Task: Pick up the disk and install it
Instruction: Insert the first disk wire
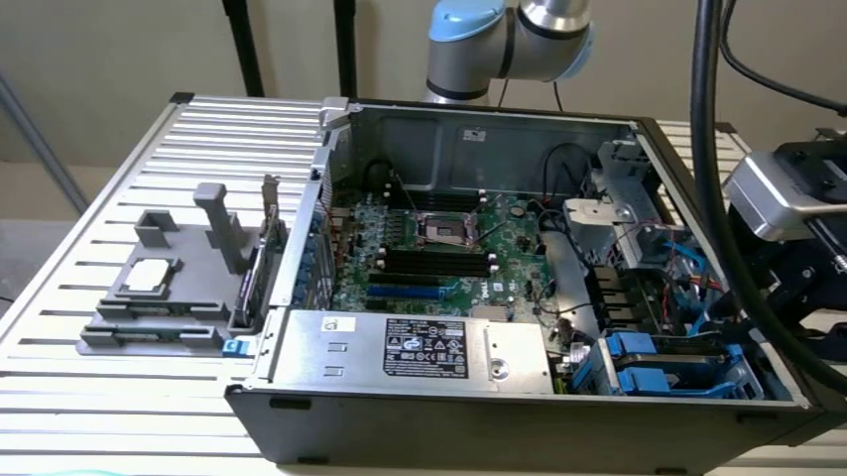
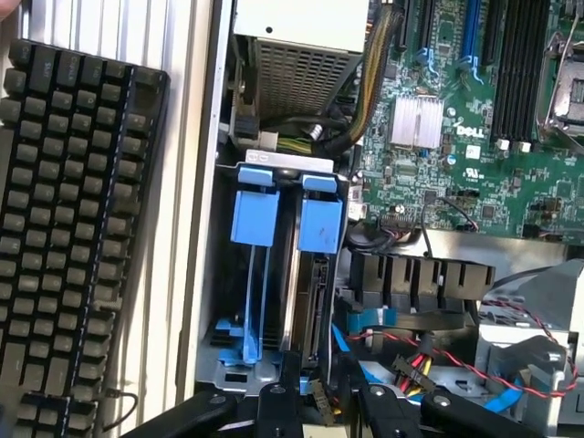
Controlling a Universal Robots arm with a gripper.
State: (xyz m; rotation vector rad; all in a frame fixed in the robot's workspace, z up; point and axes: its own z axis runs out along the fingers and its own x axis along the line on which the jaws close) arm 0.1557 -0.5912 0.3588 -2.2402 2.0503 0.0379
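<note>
The slatted tabletop [image 1: 159, 178] carries a grey fixture [image 1: 166, 307] near the edge on the exterior view's left. A small square silver chip [image 1: 149, 273] rests on top of this fixture.

The open computer case [image 1: 530, 436] stands just beside the fixture and takes up the tabletop's middle. Inside the case, the motherboard [image 1: 450, 268] lies flat on the floor. The power supply [image 1: 423, 347], a silver box with a black-and-white label, sits against the case's front wall.

The drive bay [image 1: 736, 369] occupies the case's front corner on the exterior view's right. The disk [image 2: 310, 301] stands edge-on in this bay, with its blue tab [image 2: 319, 224] toward the power supply. A second blue carrier [image 2: 253, 219] stands just beside the disk, between it and the case's front wall.

The gripper [image 2: 324, 379] is at the end of the disk farthest from the power supply. It cannot be told whether it clamps the disk or stands clear of it.

Obstructions near the bay:
- A black cable bundle [image 2: 338, 137] runs from the power supply past the blue tab.
- Red and black wires [image 2: 438, 356] lie close beside the gripper.
- Thick black hoses [image 1: 715, 149] hang across the case's corner on the exterior view's right.

A black keyboard [image 2: 73, 228] lies on the tabletop outside the case wall next to the bay.
</note>
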